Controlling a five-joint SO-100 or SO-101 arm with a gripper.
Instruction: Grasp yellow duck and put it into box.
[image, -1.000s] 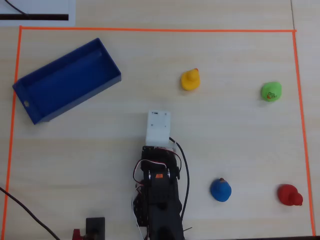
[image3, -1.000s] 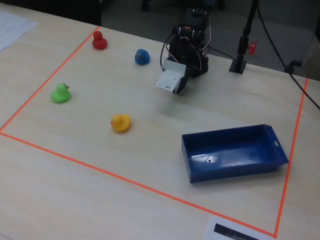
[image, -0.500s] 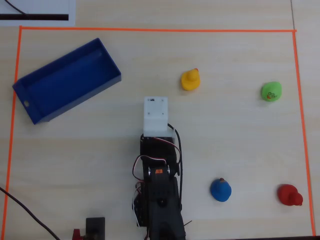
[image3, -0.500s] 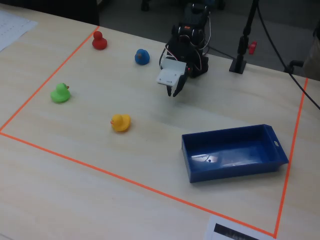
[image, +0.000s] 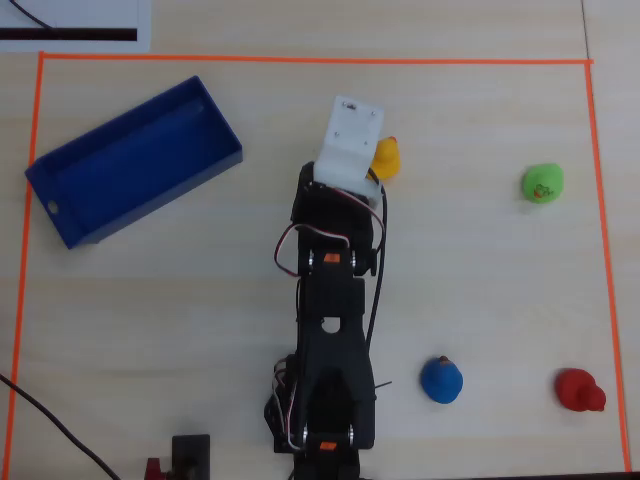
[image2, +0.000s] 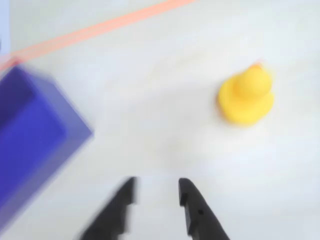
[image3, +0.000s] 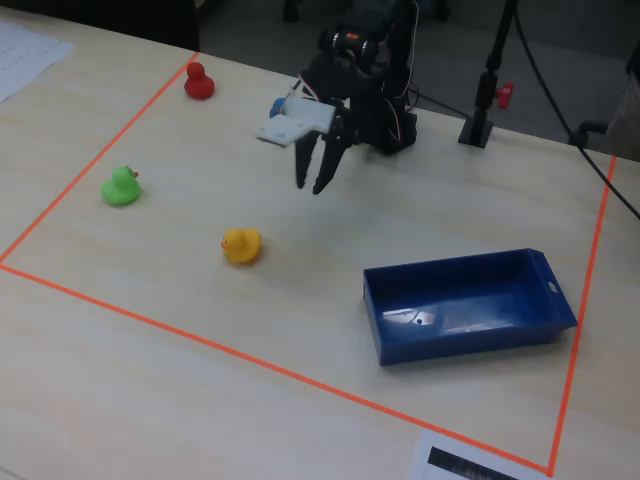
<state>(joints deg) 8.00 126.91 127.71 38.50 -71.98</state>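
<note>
- In the overhead view, the blue box (image: 133, 164) lies at the left on the pale wooden desk (image: 480, 290), turned at a slant, with a small hole in its lower left end.
- An orange tape line (image: 310, 61) runs around the work area on the desk.
- The black robot arm (image: 333, 330) reaches up the middle of that view, and its white wrist part covers the tool there.
- The yellow duck (image: 387, 159) sits just to the right of the arm's white end, partly hidden by it.
- A blue duck (image: 441, 380) sits lower down, to the right of the arm's base.
- A green duck (image: 542, 183) sits far to the right, and a red duck (image: 579, 390) sits in the lower right corner.
- In the wrist view, the box (image2: 30, 135) is at the left and looks blurry.
- The tool (image2: 156, 191) is at the bottom middle, its two black fingers a little way apart with nothing between them.
- The yellow duck (image2: 246, 96) stands on the desk up and to the right of the tool, well apart from it.
- In the fixed view, the tool (image3: 311, 186) hangs in the air above the desk, pointing down, between the yellow duck (image3: 241, 245) and the box (image3: 467, 305).
</note>
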